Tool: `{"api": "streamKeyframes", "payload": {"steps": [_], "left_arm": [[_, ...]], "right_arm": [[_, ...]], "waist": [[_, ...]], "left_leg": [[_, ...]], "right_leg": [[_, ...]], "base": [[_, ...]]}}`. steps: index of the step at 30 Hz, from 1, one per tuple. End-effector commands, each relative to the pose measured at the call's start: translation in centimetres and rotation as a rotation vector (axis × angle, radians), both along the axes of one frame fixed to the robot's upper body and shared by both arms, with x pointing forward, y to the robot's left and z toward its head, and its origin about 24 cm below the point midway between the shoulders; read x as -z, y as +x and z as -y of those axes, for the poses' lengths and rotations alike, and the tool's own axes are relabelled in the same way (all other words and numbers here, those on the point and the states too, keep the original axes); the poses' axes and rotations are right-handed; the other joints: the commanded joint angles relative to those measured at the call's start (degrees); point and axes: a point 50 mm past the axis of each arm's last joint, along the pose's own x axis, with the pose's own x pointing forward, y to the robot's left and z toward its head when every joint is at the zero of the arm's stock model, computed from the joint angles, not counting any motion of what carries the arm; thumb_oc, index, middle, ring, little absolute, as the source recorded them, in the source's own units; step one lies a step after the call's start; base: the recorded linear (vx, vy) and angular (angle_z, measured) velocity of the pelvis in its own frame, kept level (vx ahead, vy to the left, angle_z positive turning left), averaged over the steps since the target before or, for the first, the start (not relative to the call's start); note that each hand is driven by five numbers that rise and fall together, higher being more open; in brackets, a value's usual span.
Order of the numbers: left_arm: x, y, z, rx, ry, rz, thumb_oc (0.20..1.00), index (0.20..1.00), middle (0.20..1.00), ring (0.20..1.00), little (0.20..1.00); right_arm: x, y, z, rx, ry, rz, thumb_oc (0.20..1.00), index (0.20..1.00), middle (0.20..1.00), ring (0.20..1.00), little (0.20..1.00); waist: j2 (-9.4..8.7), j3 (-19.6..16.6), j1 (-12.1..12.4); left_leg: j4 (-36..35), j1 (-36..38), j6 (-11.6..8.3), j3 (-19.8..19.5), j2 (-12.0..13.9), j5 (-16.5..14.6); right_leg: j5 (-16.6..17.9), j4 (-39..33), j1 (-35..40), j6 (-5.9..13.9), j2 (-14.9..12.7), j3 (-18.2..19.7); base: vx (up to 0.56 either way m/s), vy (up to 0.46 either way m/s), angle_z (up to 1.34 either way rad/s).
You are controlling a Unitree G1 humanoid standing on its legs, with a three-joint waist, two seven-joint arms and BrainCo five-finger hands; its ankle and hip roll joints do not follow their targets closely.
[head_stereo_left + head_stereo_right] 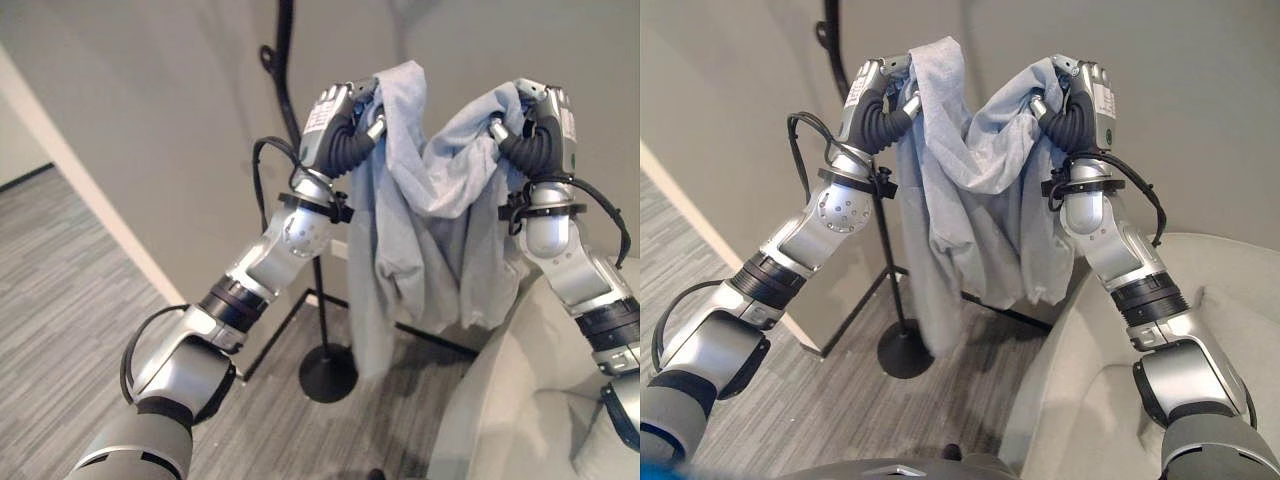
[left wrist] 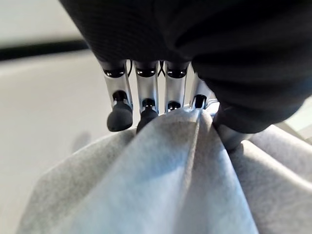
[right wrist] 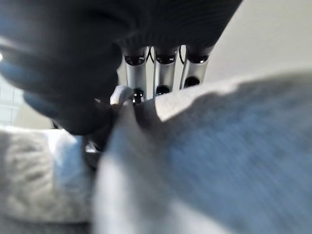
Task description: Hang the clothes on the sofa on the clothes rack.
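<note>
Left hand [image 1: 345, 125] raised high, fingers curled and pinching one top corner of a pale grey-blue shirt [image 1: 425, 220], just in front of the black clothes rack [image 1: 322, 330], with the rack's pole rising behind that hand and its round base on the grey striped floor [image 1: 70, 270] below. Shirt stretched between both hands, sagging in the middle and hanging in folds well above the floor. Right hand [image 1: 535, 125] at the same height, clenched on the other top corner, above the light grey sofa [image 1: 1110, 400] at the near right.
</note>
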Motion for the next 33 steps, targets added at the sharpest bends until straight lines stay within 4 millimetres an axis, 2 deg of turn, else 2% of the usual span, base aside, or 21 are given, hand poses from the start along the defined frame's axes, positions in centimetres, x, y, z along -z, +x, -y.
{"api": "streamKeyframes", "payload": {"steps": [1, 2, 3, 6, 8, 11, 12, 22, 24, 27, 28, 29, 30, 32, 33], "left_arm": [[-3.2, -0.4, -0.7, 0.004, -0.033, 0.104, 0.2, 0.2, 0.2, 0.2, 0.2], [-3.2, -0.4, -0.7, 0.004, -0.034, 0.104, 0.2, 0.2, 0.2, 0.2, 0.2], [-3.3, -0.4, -0.8, -0.006, -0.029, 0.113, 0.2, 0.2, 0.2, 0.2, 0.2], [-2.9, -0.4, -1.1, -0.019, -0.021, 0.107, 0.2, 0.2, 0.2, 0.2, 0.2], [-2.6, -0.4, -1.2, -0.024, -0.021, 0.102, 0.2, 0.2, 0.2, 0.2, 0.2], [-2.0, -0.5, -1.7, -0.036, -0.003, 0.089, 0.2, 0.2, 0.2, 0.2, 0.2], [-1.8, -0.6, -2.2, -0.048, -0.008, 0.087, 0.2, 0.2, 0.2, 0.2, 0.2], [-1.8, -0.8, -2.9, -0.067, 0.003, 0.096, 0.2, 0.2, 0.2, 0.2, 0.2], [-1.8, -0.8, -3.1, -0.073, 0.004, 0.095, 0.2, 0.2, 0.2, 0.2, 0.2], [-2.0, -0.8, -3.2, -0.078, 0.002, 0.101, 0.2, 0.2, 0.2, 0.2, 0.2], [-2.0, -0.8, -3.1, -0.074, 0.001, 0.103, 0.2, 0.2, 0.2, 0.2, 0.2], [-2.1, -0.9, -3.0, -0.074, 0.002, 0.108, 0.2, 0.2, 0.2, 0.2, 0.2], [-2.1, -0.9, -3.1, -0.078, -0.001, 0.107, 0.2, 0.2, 0.2, 0.2, 0.2], [-2.3, -1.0, -3.1, -0.076, -0.003, 0.117, 0.2, 0.2, 0.2, 0.2, 0.2], [-2.6, -1.2, -2.9, -0.065, -0.005, 0.135, 0.2, 0.2, 0.2, 0.2, 0.2]], "right_arm": [[-2.8, -0.9, -0.1, -0.044, 0.017, 0.125, 0.2, 0.2, 0.2, 0.2, 0.2], [-2.8, -0.9, -0.1, -0.044, 0.016, 0.125, 0.2, 0.2, 0.2, 0.2, 0.2], [-2.8, -0.7, 0.1, -0.033, 0.025, 0.124, 0.2, 0.2, 0.2, 0.2, 0.2], [-2.1, -0.6, -0.2, -0.031, 0.022, 0.099, 0.2, 0.2, 0.2, 0.2, 0.2], [-1.8, -0.7, -0.3, -0.036, 0.025, 0.093, 0.2, 0.2, 0.2, 0.2, 0.2], [-0.3, -0.5, -0.5, -0.035, 0.04, 0.044, 0.2, 0.2, 0.2, 0.2, 0.2], [0.2, -0.5, -0.6, -0.035, 0.045, 0.025, 0.2, 0.2, 0.2, 0.2, 0.2], [0.3, -0.4, -1.3, -0.043, 0.048, 0.017, 0.2, 0.2, 0.2, 0.2, 0.2], [0.3, -0.4, -1.4, -0.044, 0.043, 0.015, 0.2, 0.2, 0.2, 0.2, 0.2], [0.3, -0.3, -1.7, -0.045, 0.037, 0.016, 0.2, 0.2, 0.2, 0.2, 0.2], [0.2, -0.3, -1.8, -0.047, 0.036, 0.021, 0.2, 0.2, 0.2, 0.2, 0.2], [0.0, -0.3, -2.1, -0.055, 0.041, 0.029, 0.2, 0.2, 0.2, 0.2, 0.2], [0.2, -0.4, -2.2, -0.066, 0.053, 0.026, 0.2, 0.2, 0.2, 0.2, 0.2], [0.2, -0.4, -2.1, -0.064, 0.053, 0.027, 0.2, 0.2, 0.2, 0.2, 0.2], [-0.2, -0.5, -2.0, -0.063, 0.053, 0.045, 0.2, 0.2, 0.2, 0.2, 0.2]], "waist": [[1.67, 0.8, 3.6], [1.49, 0.8, 3.6], [2.61, 1.1, 5.0], [4.21, 0.0, 5.0], [4.58, -0.6, 4.8], [4.41, -3.3, 5.0], [4.13, -4.0, 5.6], [3.57, -4.9, 6.8], [3.5, -4.8, 6.9], [3.84, -3.5, 7.1], [4.02, -2.8, 6.9], [4.33, -1.7, 6.8], [4.43, -1.1, 6.8], [4.61, -1.1, 6.8], [4.62, -0.8, 6.6]], "left_leg": [[-15.2, 2.4, 4.83, 0.2, -6.4, -3.8], [-16.9, 3.3, 4.82, 0.3, -6.6, -3.0], [-23.3, 1.4, 3.73, -1.9, -8.7, 1.4], [-28.7, 5.4, 3.55, -3.8, -9.1, 2.0], [-30.2, 7.1, 3.63, -4.2, -9.3, 2.2], [-32.0, 10.9, 3.66, -2.8, -9.3, 1.1], [-32.0, 12.1, 4.4, -2.2, -9.6, 0.5], [-32.0, 13.8, 6.27, -0.6, -10.8, -1.7], [-32.0, 14.7, 6.83, -0.5, -11.2, -2.8], [-32.0, 16.0, 8.03, -0.5, -11.6, -3.4], [-32.0, 16.4, 8.53, -0.5, -11.8, -3.5], [-32.0, 17.2, 9.06, -0.1, -11.9, -3.6], [-32.0, 18.0, 8.97, 0.1, -11.5, -4.2], [-32.0, 18.2, 8.66, 0.0, -11.2, -4.6], [-32.0, 18.4, 8.02, -0.2, -11.1, -5.0]], "right_leg": [[1.5, -5.0, 3.3, 11.23, -4.9, 3.6], [1.4, -5.0, 3.4, 11.26, -5.1, 3.7], [0.4, -5.1, 4.8, 11.33, -4.0, 3.3], [-0.9, -5.1, 6.1, 11.62, -3.1, 3.3], [-1.2, -5.0, 6.4, 11.6, -3.1, 3.2], [-1.8, -5.1, 7.9, 12.22, -4.3, 3.1], [-1.3, -5.1, 7.9, 12.85, -5.3, 3.7], [-0.9, -3.4, 7.6, 14.71, -7.7, 4.5], [-1.5, -1.2, 7.2, 15.19, -8.5, 4.6], [-2.0, 6.8, 4.1, 15.91, -9.2, 5.2], [-0.8, 9.6, 3.0, 16.12, -9.4, 5.4], [0.4, 15.5, 0.4, 16.32, -9.8, 5.3], [1.2, 17.7, -2.1, 16.25, -11.3, 4.1], [1.2, 15.8, -3.1, 16.06, -12.3, 3.0], [1.6, 9.4, -4.3, 15.71, -13.2, 1.7]], "base": [[0.11, 0.035, -0.19], [0.16, 0.055, -0.35], [0.17, 0.056, -0.45], [0.2, 0.096, -0.57], [0.17, 0.097, -0.45], [0.19, 0.159, -0.25], [0.13, 0.206, 0.01], [0.04, 0.107, 0.05], [0.05, 0.111, -0.18], [-0.01, 0.108, -0.13], [-0.08, 0.111, -0.04], [-0.08, 0.079, -0.06], [-0.06, 0.045, -0.1], [0.01, -0.061, -0.01], [0.06, -0.13, 0.0]]}}
